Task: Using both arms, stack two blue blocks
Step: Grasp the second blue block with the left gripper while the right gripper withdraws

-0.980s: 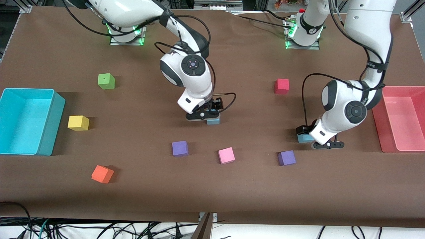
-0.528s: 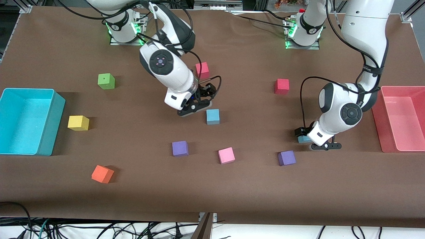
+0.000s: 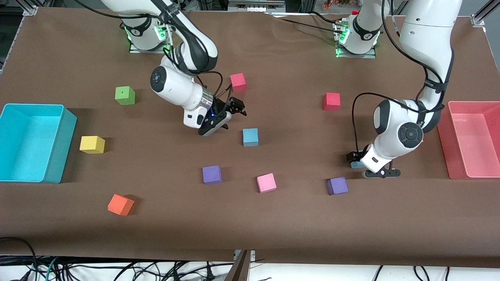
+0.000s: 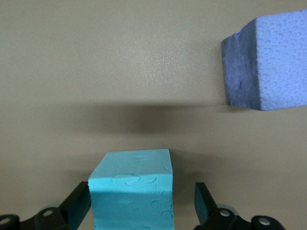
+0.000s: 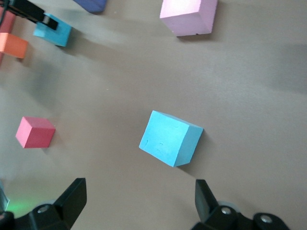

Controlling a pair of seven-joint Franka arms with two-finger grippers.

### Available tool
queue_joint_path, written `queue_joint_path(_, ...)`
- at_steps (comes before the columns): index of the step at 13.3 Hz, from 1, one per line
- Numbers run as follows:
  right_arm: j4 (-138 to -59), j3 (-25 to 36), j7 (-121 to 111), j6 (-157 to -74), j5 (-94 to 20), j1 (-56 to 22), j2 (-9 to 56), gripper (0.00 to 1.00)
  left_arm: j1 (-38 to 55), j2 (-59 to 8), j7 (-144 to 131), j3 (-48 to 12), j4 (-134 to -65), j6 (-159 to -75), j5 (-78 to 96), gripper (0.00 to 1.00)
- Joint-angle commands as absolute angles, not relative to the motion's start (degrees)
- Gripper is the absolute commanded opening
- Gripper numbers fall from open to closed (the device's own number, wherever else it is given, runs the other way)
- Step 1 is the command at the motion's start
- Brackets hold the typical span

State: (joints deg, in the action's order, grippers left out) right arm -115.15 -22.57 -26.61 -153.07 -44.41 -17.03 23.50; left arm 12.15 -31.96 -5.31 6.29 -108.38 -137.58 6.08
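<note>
Left gripper (image 3: 357,160): low at the table near the left arm's end, fingers spread to either side of a small sky-blue foam cube (image 3: 356,164). In the left wrist view this cube (image 4: 132,188) stands between the two fingers (image 4: 76,206) with a gap showing on one side; whether the other pad touches it cannot be told. Cube rests on the brown table cover (image 3: 273,218).

Right gripper (image 3: 226,113): raised over the middle of the table, tilted, fingers spread wide and holding nothing. It hangs above bare cover beside the second sky-blue foam cube (image 3: 250,137). In the right wrist view that cube (image 5: 170,138) lies free on the cover, apart from both fingertips (image 5: 72,196).

Two sky-blue cubes: well apart from each other, not stacked.

Other items on the table:
- Purple foam cube (image 3: 337,185), just nearer the front camera than the left gripper; seen also in the left wrist view (image 4: 268,62).
- Second purple foam cube (image 3: 212,174) and light pink foam cube (image 3: 266,183), nearer the front camera than the free sky-blue cube.
- Red foam cube (image 3: 331,101) and deep pink foam cube (image 3: 238,82), toward the bases.
- Green foam cube (image 3: 125,95), yellow foam cube (image 3: 92,144), orange foam cube (image 3: 120,204), toward the right arm's end.
- Large turquoise plastic bin (image 3: 58,164), at the right arm's end.
- Pink plastic bin (image 3: 449,156), at the left arm's end.
</note>
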Motion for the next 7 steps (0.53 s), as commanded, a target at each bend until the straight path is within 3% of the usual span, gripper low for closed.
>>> queue_joint_path(1,-118.9,-22.9,-45.0,-157.2,-56.9,-16.6,22.7,1.0,12.6,-31.8,-0.7,7.3,-108.6,-138.2,6.9,0.39)
queue_joint_path(2,-119.4,-22.9,-52.7,-158.5,-62.2,-16.7,23.6,1.0,12.6,-31.8,0.7,7.5,-108.6,-138.2,6.9,0.18)
queue_joint_path(3,-119.5,-22.9,-58.9,-159.2,-66.9,-17.0,24.3,1.0,12.6,-31.7,1.4,7.5,-108.6,-138.1,6.8,0.05)
queue_joint_path(4,-119.5,-22.9,-65.2,-160.8,-70.7,-17.1,25.5,1.0,12.6,-31.6,1.8,7.5,-108.7,-137.9,6.8,0.0)
queue_joint_path(7,-119.0,-22.9,-83.7,-163.3,-84.9,-17.8,28.6,1.0,12.6,-27.6,5.7,8.1,-108.5,-135.5,6.7,0.0)
